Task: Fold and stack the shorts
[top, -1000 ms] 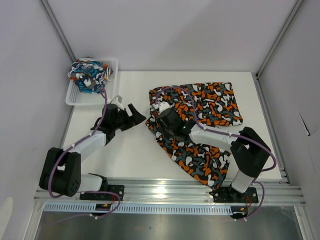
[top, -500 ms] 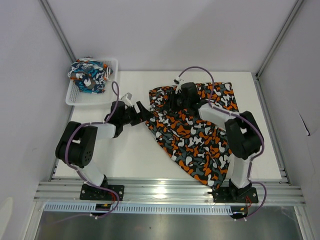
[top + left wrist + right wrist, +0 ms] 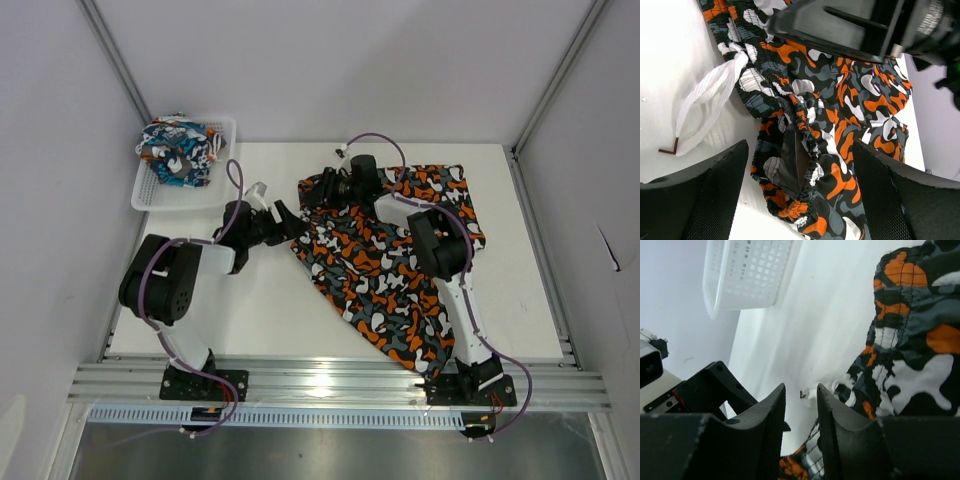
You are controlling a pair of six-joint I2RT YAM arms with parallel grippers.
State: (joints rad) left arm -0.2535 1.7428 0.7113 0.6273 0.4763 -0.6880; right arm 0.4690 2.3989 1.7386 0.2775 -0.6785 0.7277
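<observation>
White plastic mesh basket [image 3: 148, 198] sits at far-left corner of bench [image 3: 262, 312]. Alu rail [image 3: 330, 378] runs along near edge. Pale enclosure walls at L, R and back.

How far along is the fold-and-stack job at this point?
Done: nothing visibly. The camouflage shorts lie spread and rumpled on the table, unfolded. In hand: the open left gripper straddles their waistband; the right gripper hangs at their far-left corner, holding nothing. Left: fold them, fetch the cartoon-print shorts from the basket, fold, stack.
</observation>
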